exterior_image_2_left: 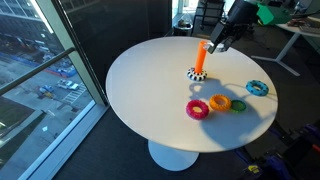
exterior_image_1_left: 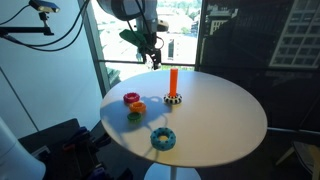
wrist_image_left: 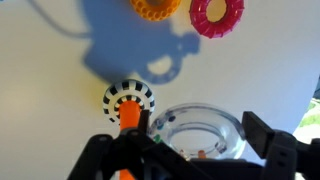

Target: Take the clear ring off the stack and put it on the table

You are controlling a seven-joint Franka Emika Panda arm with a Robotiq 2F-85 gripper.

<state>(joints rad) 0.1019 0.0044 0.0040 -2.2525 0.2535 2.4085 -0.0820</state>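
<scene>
I see the clear ring [wrist_image_left: 228,125] between the jaws, which are closed partway onto its rim on both sides. It sits in the air, off the peg [wrist_image_left: 129,112] and just beside its top, above the table [exterior_image_1_left: 220,120]. The red ring [wrist_image_left: 217,15] lies well apart.

Bare table [exterior_image_1_left: 225,115] beside stack [exterior_image_1_left: 173,82], rings [exterior_image_1_left: 133,102] opp.

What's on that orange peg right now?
No coloured ring shows on the stack in both exterior views. In the wrist view the clear ring appears beside it, below the pincer, whose dark frame hides the ring's near edge.
</scene>
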